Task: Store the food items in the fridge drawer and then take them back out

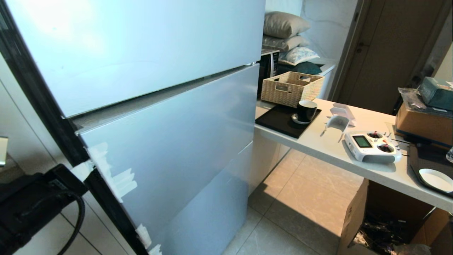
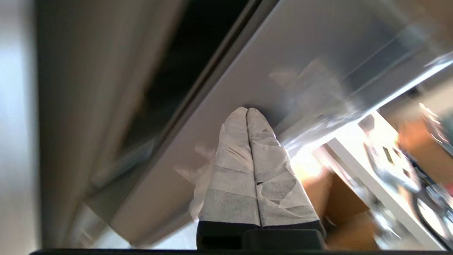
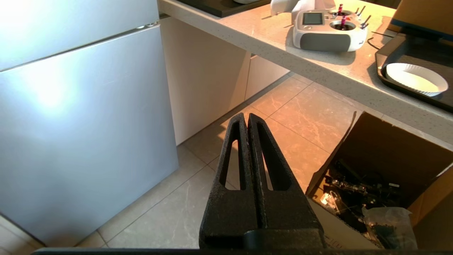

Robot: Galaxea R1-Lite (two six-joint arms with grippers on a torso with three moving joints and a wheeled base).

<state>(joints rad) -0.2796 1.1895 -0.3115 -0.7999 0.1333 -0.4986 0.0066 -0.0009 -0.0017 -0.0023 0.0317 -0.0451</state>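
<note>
The food items are out of view, and the fridge drawer is hidden behind the pale blue fridge fronts (image 1: 170, 141). My left gripper (image 2: 247, 109) has white-taped fingers pressed together with nothing between them. Its tips sit close to the fridge front (image 2: 247, 71), near white tape patches (image 1: 116, 177) by the door's left edge. The left arm (image 1: 32, 202) shows as a black mass at the head view's lower left. My right gripper (image 3: 246, 116) is shut and empty, hanging over the tiled floor beside the fridge (image 3: 81, 117).
A white counter (image 1: 329, 148) juts out right of the fridge. It carries a wicker basket (image 1: 292, 88), a black mug (image 1: 306, 110), a white remote controller (image 1: 371, 146) and a paper plate (image 1: 437, 179). An open cardboard box (image 1: 382, 219) stands on the floor below.
</note>
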